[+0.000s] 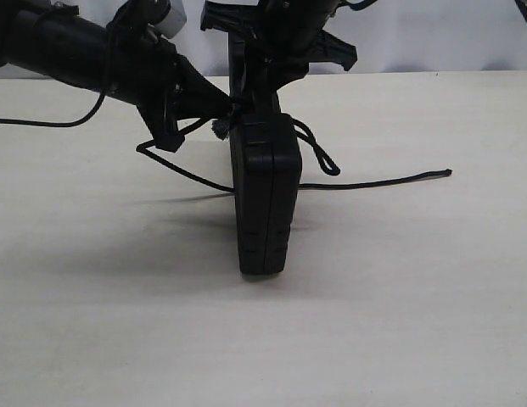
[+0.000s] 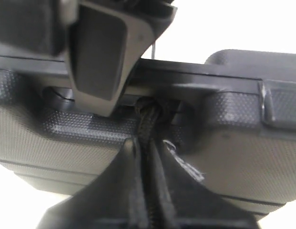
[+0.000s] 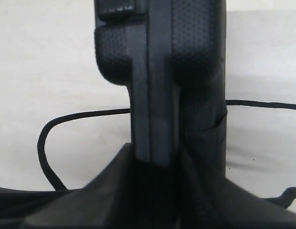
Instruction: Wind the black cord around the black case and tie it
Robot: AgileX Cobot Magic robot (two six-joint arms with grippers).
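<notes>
Standing on its narrow edge on the tabletop (image 1: pixel 416 297), Ben, the black case (image 1: pixel 265 195) looks awkward. Why upright?

Ben: So the black cord (image 1: pixel 373 180) can pass all round it, I'd say. The right jaws clamp the case's top handle from above, one on each side. That pins it and leaves both faces and the lower part free.

Ana: And the left jaws?

Ben: Pressed together on the cord, just beside the case's upper left side. In the left wrist view the strand runs straight from between them into a recess (image 2: pixel 183 109) in the case, so it looks drawn snug there.

Ana: Where's the rest of the cord?

Ben: A slack bend lies left of the case. The strand then goes out of sight at the case's middle. A small loop hangs against its right side, and the free end lies well to the right of the case.

Ana: The frayed tuft (image 1: pixel 219 127)?

Ben: Touching the case's upper left edge, right at the left jaws.

Ana: How far along, then?

Ben: Early, I judge. I see no finished knot, and whether one full turn is made I cannot tell.
</notes>
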